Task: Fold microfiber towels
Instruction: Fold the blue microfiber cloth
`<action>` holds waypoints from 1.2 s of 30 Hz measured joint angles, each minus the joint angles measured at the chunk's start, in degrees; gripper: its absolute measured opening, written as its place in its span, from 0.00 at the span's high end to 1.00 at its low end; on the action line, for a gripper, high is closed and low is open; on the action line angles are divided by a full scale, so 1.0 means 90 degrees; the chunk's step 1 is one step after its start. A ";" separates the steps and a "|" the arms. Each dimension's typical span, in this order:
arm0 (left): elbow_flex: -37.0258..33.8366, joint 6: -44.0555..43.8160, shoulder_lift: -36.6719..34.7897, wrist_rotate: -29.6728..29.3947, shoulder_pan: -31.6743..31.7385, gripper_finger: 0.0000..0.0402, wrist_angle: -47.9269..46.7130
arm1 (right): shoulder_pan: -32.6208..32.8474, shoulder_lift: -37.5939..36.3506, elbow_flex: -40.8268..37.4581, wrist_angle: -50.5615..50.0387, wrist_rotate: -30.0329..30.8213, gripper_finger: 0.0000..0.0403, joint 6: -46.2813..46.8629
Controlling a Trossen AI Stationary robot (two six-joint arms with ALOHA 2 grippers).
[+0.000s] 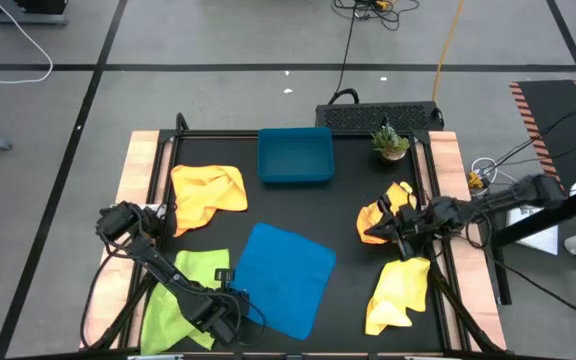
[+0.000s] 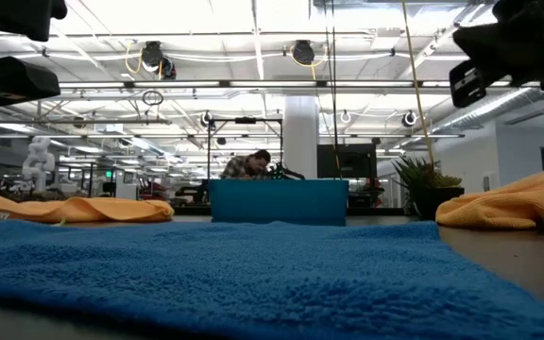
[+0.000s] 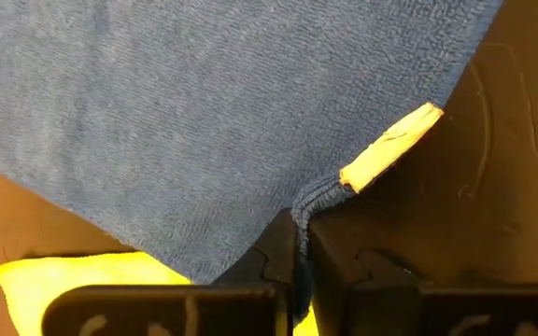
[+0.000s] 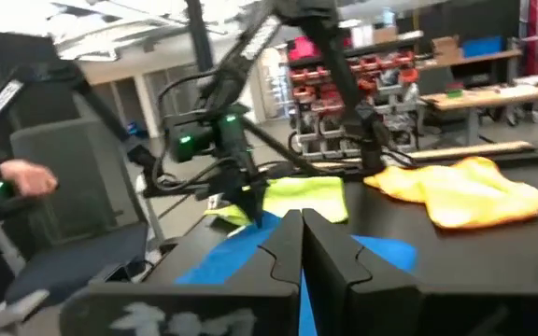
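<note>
A blue towel (image 1: 286,278) lies spread flat on the black table near the middle front; it also fills the left wrist view (image 3: 204,112). My left gripper (image 1: 232,306) is shut on the towel's near left edge. A lime green towel (image 1: 181,297) lies to its left. An orange-yellow towel (image 1: 206,193) lies crumpled at the far left. An orange towel (image 1: 383,213) and a yellow towel (image 1: 398,295) lie crumpled at the right. My right gripper (image 1: 372,233) is shut and empty, held above the table between those two. My left gripper pinches a small gathered bit of the blue towel's edge (image 3: 308,198) between its two fingers, right beside the towel's orange tag (image 3: 390,149). The fingers come in low from the table's near left side. The rest of the towel lies flat on the table.
The rigid blue tray (image 1: 295,156) stands at the far middle, with a small potted plant (image 1: 390,142) to its right. Bare black table shows between the blue towel and the right-hand towels. A person shows in the room beyond the table in the low view (image 2: 248,166).
</note>
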 joint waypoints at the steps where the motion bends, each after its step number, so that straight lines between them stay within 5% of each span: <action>1: 0.0000 0.0000 0.0000 0.0002 0.0000 0.96 0.0002 | 0.0231 0.0264 0.0063 0.0061 0.0172 1.00 -0.0067; 9: 0.0000 -0.0093 0.0000 -0.0004 0.0000 0.96 0.0008 | 0.1725 0.2667 0.1363 0.0025 0.1493 1.00 -0.0601; 17: -0.0002 -0.0151 -0.0001 -0.0014 0.0000 0.98 0.0024 | 0.2276 0.4796 0.2438 0.0165 0.1527 0.99 -0.0674; 23: -0.0002 -0.0136 -0.0002 -0.0170 0.0000 0.97 0.0024 | 0.2523 0.6132 0.2693 0.1471 0.1496 0.85 -0.0672; 29: -0.0002 -0.0119 -0.0002 -0.0177 0.0000 0.98 0.0024 | 0.2812 0.7410 0.3509 0.1587 0.1483 0.69 -0.0798; 36: -0.0002 -0.0314 -0.0002 -0.0197 0.0000 0.98 0.0031 | 0.2934 0.8125 0.4127 0.1619 0.1491 0.64 -0.1212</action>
